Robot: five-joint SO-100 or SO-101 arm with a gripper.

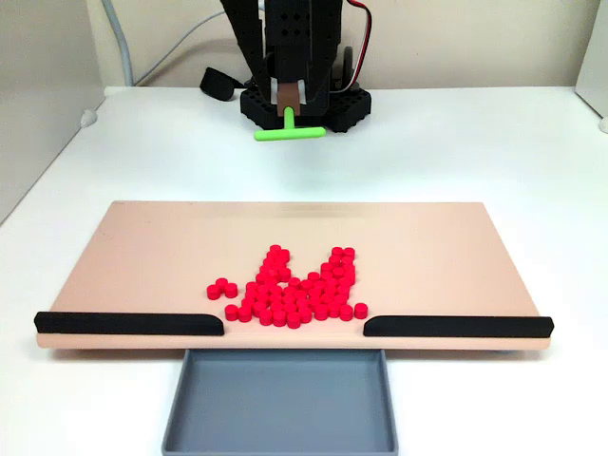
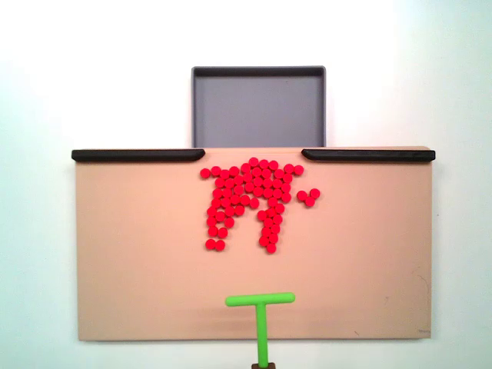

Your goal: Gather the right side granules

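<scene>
White table (image 1: 95, 152) against a plain wall; on it I list a tan board (image 1: 171, 247) with two black rails (image 2: 131, 154) at one edge and a grey tray (image 2: 257, 108) beyond the gap. Red granules (image 1: 294, 290) cluster mid-board by that gap. My gripper (image 1: 288, 106) is clamped on the green T-stick (image 2: 260, 307); I read no lettering.

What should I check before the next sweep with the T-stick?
1. Green T-shaped stick held in pincer: ok.
2. Stick clear of the granules, near the board's edge: ok.
3. Granules all on the tan board: ok.
4. Small cluster apart from the main pile: not ok, needs gathering.
5. Gap between the black rails open above the grey tray: ok.
6. Stick bar touching the board: no.
</scene>
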